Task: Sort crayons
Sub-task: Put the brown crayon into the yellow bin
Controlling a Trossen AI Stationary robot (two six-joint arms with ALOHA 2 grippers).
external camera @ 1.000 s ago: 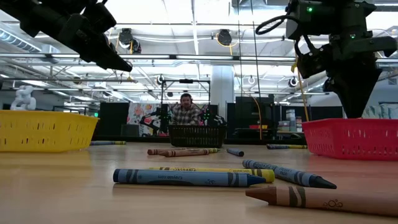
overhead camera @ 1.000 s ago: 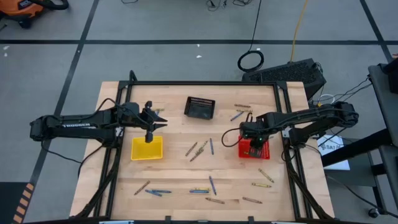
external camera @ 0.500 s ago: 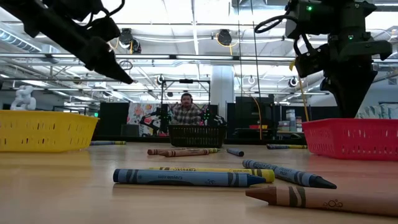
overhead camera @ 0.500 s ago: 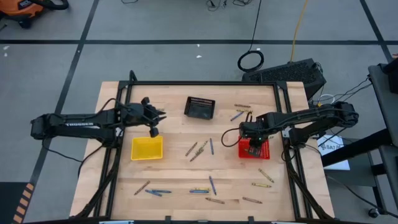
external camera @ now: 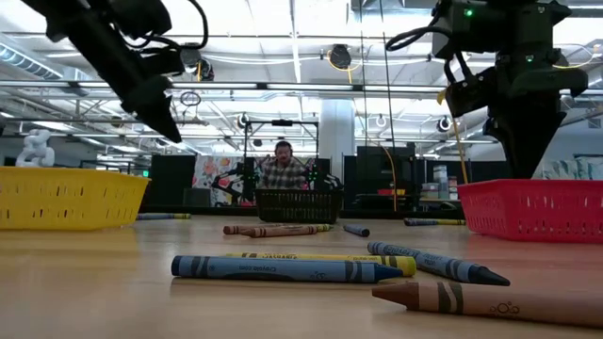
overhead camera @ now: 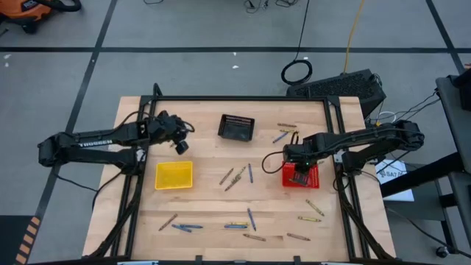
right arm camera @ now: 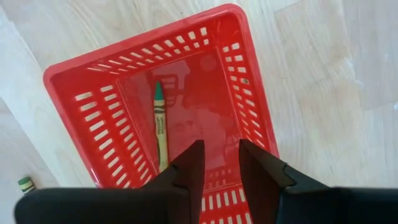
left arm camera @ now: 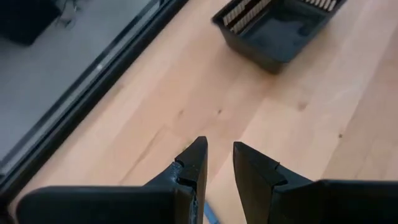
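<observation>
Several crayons lie flat on the wooden table: a group at the middle (overhead camera: 235, 177), three at the far right (overhead camera: 282, 132), and a spread along the near edge (overhead camera: 243, 225), which is close up in the low view (external camera: 283, 269). My left gripper (overhead camera: 179, 145) hangs open and empty over bare wood, between the yellow basket (overhead camera: 174, 175) and the black basket (overhead camera: 236, 127), and its fingers (left arm camera: 219, 148) stand a little apart. My right gripper (right arm camera: 221, 146) is open and empty, pointing down over the red basket (overhead camera: 301, 177). One olive-yellow crayon with a green tip (right arm camera: 160, 124) lies on the red basket's floor.
The black basket (left arm camera: 280, 28) stands at the far middle. A crayon end (right arm camera: 25, 184) lies on the table beside the red basket (right arm camera: 74, 68). A dark frame runs around the table's edges (overhead camera: 243, 98). A person sits in the room beyond the table (external camera: 281, 165).
My left gripper has gone from just beyond the yellow basket toward the table's far edge. Its fingers have tipped to point more steeply down. My right gripper has stayed over the red basket.
</observation>
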